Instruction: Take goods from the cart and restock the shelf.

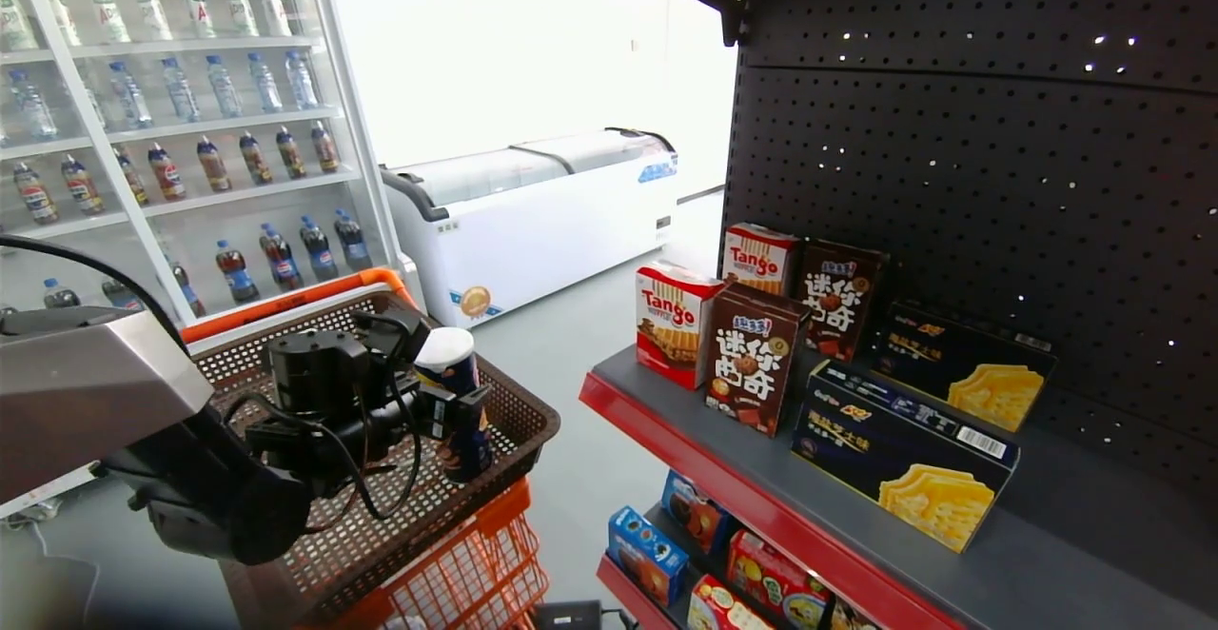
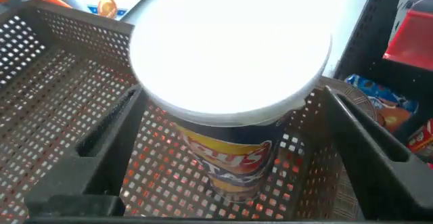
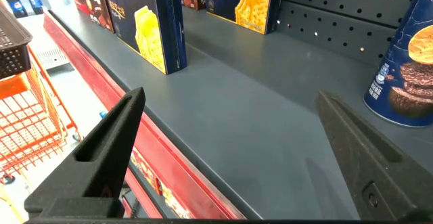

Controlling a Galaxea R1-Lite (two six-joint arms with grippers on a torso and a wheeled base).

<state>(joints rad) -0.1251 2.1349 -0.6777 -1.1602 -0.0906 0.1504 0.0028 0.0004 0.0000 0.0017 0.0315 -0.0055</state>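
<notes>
Left gripper (image 1: 461, 411) brackets the chip canister (image 1: 447, 354) at mid-body, side-on, probably so it can lift the canister upright out of the cart basket (image 1: 533, 416). It is not clamped, only straddling. The canister stands upright near the basket's corner closest to the shelf (image 1: 1094, 535), white lid up, with the perforated basket floor visible under it in the left wrist view.

Right gripper (image 3: 230, 109) hangs spread and empty over a bare stretch of the shelf board, likely marking the free spot. A blue canister (image 3: 406, 75) already stands near the pegboard back there.

Farther along the board, blue-and-yellow boxes (image 1: 904, 459), brown boxes (image 1: 752, 368) and red wafer boxes (image 1: 671, 325) fill the end nearest the cart. The basket wall and the shelf's red front lip (image 1: 723, 487) lie between the canister and the board, so it looks as if it must go up and over.
</notes>
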